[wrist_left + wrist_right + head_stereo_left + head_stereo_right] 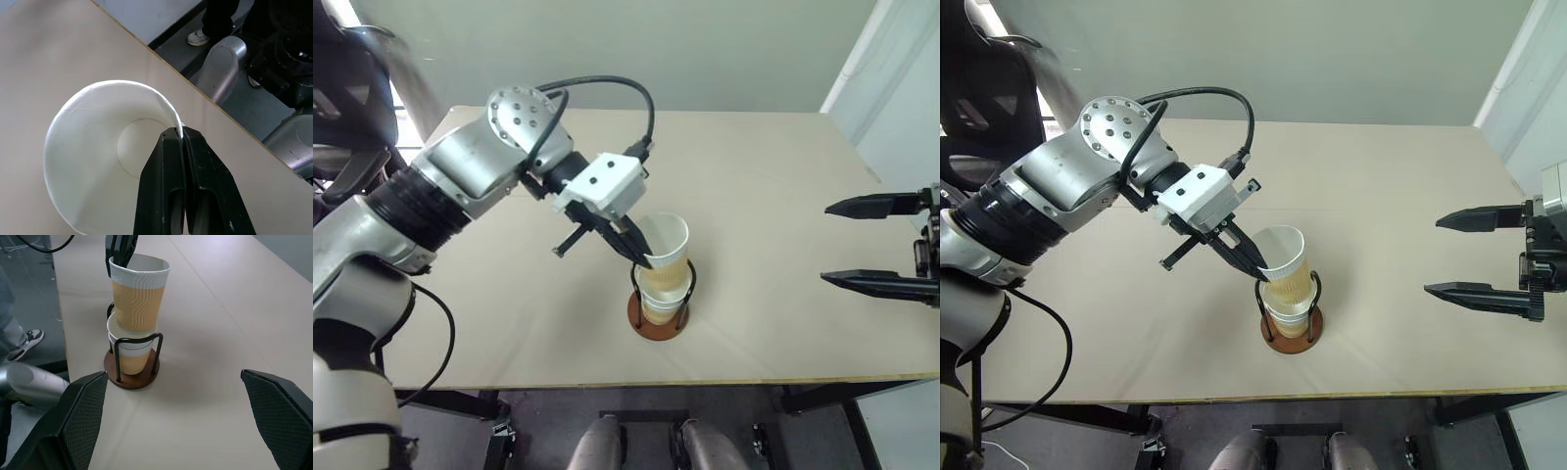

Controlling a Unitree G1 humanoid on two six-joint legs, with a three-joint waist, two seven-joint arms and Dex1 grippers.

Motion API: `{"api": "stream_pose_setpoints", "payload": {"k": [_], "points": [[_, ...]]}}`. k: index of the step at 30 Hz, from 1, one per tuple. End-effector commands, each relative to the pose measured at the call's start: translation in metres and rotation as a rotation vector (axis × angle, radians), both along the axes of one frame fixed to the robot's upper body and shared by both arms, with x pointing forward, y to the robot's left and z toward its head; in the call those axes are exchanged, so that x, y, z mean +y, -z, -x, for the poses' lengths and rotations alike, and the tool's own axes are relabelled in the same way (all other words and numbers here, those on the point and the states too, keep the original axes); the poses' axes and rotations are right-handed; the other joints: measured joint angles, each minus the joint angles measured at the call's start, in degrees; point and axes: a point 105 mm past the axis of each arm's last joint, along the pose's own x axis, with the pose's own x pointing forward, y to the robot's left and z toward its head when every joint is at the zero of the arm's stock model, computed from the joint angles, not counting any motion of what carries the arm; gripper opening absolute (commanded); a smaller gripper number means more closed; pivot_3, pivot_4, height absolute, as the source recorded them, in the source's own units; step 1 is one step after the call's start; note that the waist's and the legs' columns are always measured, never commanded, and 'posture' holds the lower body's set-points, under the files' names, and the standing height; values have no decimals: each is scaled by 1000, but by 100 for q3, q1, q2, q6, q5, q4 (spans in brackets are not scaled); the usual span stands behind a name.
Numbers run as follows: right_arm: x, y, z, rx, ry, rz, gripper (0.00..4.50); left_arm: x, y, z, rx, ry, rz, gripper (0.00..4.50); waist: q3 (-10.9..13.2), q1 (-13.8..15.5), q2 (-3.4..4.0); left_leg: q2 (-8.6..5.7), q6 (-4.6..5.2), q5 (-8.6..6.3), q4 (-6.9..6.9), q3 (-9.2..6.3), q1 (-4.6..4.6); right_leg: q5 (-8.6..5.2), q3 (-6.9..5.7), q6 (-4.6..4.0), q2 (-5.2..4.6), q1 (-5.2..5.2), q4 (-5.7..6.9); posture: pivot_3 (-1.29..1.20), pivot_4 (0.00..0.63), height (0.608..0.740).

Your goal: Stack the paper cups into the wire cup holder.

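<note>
I have the left gripper (646,261) pinched shut on the rim of the top paper cup (666,245), one finger inside the white wall and one outside, as the left wrist view shows plainly. I judge a rim pinch is used because it leaves the cup's tapered body free to slide down into the cups below without the fingers fouling the wires.

The held cup sits tilted and only partly nested in the stacked cups (129,350) already standing in the wire cup holder (132,374). The holder stands on the tan table (783,196), towards its near edge, its black loops rising around the lower cups to keep the stack upright. At least one cup is seated there; how many I cannot tell.

My right gripper (1474,255) hangs well apart to the right, its two fingers spread wide and empty, which I take as keeping clear of the stacking.

The cups carry a wavy embossed pattern on their tan sleeves, but I can read no brand, label or writing anywhere.
</note>
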Motion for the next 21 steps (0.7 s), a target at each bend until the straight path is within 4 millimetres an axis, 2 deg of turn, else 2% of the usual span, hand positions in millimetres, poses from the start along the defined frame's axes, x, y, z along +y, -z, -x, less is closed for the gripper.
{"api": "stream_pose_setpoints", "payload": {"k": [1,6,12,13,15,21], "points": [[0,-9,4,-46,8,-4,4500,2,-3,4,-1,39,-10,25,0,1,0,0,0,-1,0,0,0,-2,0,2,0,0,0,0,150,740],[1,-8,5,-43,10,-3,4500,1,-1,4,15,39,-17,25,0,5,0,0,3,-3,0,0,-1,-4,0,5,0,1,-1,0,150,740],[1,-7,5,-39,12,-7,4500,-5,0,-5,-2,21,-5,25,0,13,0,0,4,-3,6,0,0,-4,1,5,0,5,0,0,150,740],[1,-7,5,-39,13,-8,4500,-7,-1,-5,3,21,5,413,0,13,0,-1,4,-3,5,1,0,-4,1,6,0,5,0,0,150,740],[1,-7,5,-37,12,-9,4500,-9,-2,-4,3,32,21,889,0,13,0,-1,4,-3,5,1,0,-4,1,6,0,4,0,0,150,740],[2,-4,2,-31,5,-11,4500,-14,-11,-11,-5,-4,74,3052,0,19,0,-1,4,-3,5,2,0,-6,1,10,0,6,0,0,150,740]]}}
